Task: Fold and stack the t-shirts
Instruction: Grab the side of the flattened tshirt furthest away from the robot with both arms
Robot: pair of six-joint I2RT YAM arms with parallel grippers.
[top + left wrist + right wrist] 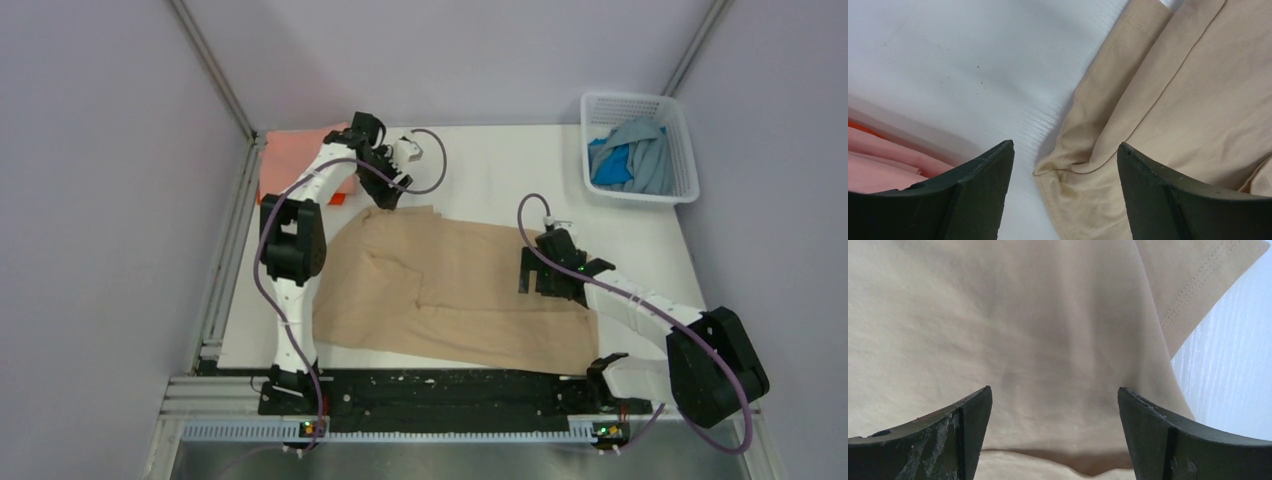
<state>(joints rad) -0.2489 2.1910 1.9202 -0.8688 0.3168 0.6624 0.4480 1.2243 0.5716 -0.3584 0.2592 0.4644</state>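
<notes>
The tan t-shirt [455, 285] lies spread on the white table, partly folded with a sleeve laid over its middle. My left gripper [392, 197] is open just above the shirt's far left corner; in the left wrist view [1064, 155] that hemmed corner [1068, 175] lies between the fingers. My right gripper [530, 272] is open over the shirt's right part; the right wrist view [1055, 395] shows tan cloth [1038, 330] and a fold edge under the fingers. A salmon pink shirt [300, 160] lies folded at the far left, with an orange edge [338, 199] under it.
A white lattice basket [682, 150] at the far right corner holds blue and light blue-grey shirts [630, 160]. Bare white table [480, 170] shows beyond the tan shirt. The pink stack also shows at the left of the left wrist view [878, 160].
</notes>
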